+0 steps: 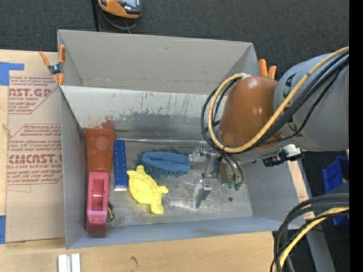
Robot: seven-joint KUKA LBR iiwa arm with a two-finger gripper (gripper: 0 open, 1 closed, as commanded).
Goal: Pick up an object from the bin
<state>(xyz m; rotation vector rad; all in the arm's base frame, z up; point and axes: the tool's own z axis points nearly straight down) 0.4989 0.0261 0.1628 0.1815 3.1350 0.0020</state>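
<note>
My gripper hangs low over the right half of the bin floor, open, with bare metal between its fingers. One fingertip is next to the right end of a blue bristly brush-like thing; whether they touch I cannot tell. The other fingertip stands nearer the front wall. A yellow soft toy with stubby limbs lies left of the gripper, just in front of the blue thing.
Along the left wall lie a brown-orange cylinder, a pink tape dispenser in front of it, and a long blue studded bar beside them. The arm's orange dome and looping cables hang over the bin's right side.
</note>
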